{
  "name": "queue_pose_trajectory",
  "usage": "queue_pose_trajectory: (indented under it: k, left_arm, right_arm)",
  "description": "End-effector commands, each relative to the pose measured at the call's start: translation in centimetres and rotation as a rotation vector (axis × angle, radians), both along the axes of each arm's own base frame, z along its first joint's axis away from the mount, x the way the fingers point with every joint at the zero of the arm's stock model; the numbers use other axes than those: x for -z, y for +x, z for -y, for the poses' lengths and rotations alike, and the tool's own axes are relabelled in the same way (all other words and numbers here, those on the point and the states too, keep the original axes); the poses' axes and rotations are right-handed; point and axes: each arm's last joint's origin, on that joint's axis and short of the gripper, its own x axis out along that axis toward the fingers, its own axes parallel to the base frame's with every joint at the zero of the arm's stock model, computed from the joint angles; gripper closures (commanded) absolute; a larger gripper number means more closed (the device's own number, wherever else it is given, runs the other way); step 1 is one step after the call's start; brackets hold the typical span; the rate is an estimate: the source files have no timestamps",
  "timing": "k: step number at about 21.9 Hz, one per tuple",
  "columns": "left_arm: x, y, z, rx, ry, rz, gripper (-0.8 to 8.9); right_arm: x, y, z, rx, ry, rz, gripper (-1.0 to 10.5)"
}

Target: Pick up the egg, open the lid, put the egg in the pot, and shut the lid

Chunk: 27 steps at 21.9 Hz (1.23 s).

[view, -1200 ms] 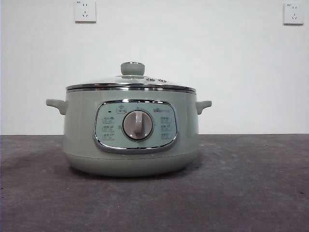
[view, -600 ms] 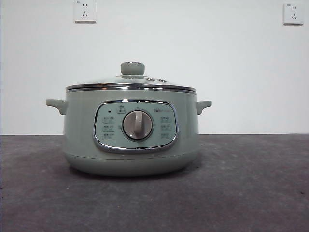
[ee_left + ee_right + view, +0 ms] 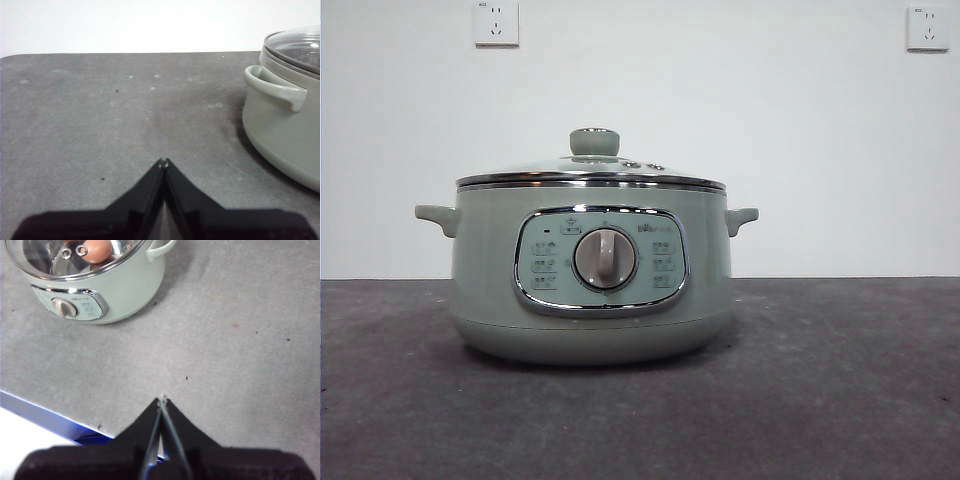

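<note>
Both end effectors closed, idle; egg [image 3: 96, 250] in lidded pot [image 3: 590, 290].

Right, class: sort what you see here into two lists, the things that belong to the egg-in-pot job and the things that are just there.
Belongs to the job:
the egg, seen through the glass inside the pot
the lid, seated on the pot
the pot

Just there:
two wall sockets
the grey table
</note>
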Motion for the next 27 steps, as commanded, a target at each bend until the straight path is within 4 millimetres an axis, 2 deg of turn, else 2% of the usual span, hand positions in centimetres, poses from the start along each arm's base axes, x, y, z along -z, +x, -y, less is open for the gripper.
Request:
queue_pose_trajectory:
  k: [1, 8, 10, 13, 15, 17, 20, 27]
  left_arm:
    - [0.3, 0.1, 0.0, -0.004, -0.007, -0.007, 8.17]
    - [0.4, 0.1, 0.0, -0.004, -0.008, -0.02, 8.17]
    - [0.4, 0.2, 0.0, -0.004, -0.008, -0.023, 8.17]
    - [0.5, 0.2, 0.0, -0.004, -0.008, -0.028, 8.17]
    - [0.5, 0.2, 0.0, -0.004, -0.009, -0.034, 8.17]
    - [0.6, 0.2, 0.0, -0.004, -0.009, -0.04, 8.17]
    - [0.6, 0.2, 0.0, -0.004, -0.009, -0.044, 8.17]
    - [0.6, 0.2, 0.0, -0.004, -0.009, -0.044, 8.17]
  right_arm:
    - [0.2, 0.1, -0.1, 0.006, 0.001, -0.005, 9.5]
    - [0.1, 0.1, 0.0, -0.007, -0.023, 0.018, 9.5]
    - [-0.5, 0.3, 0.5, 0.065, -0.032, 0.129, 9.5]
    - [-2.0, 0.4, 1.3, 0.136, 0.085, 0.331, 9.5]
    - [-2.0, 0.2, 2.1, 0.172, 0.095, 0.469, 9.5]
    - [-0.6, 0.2, 2.7, 0.213, 0.059, 0.583, 9.5]
    - [3.3, 1.1, 3.1, 0.272, 0.047, 0.687, 9.5]
    - [11.3, 3.0, 3.3, 0.314, 0.057, 0.736, 9.5]
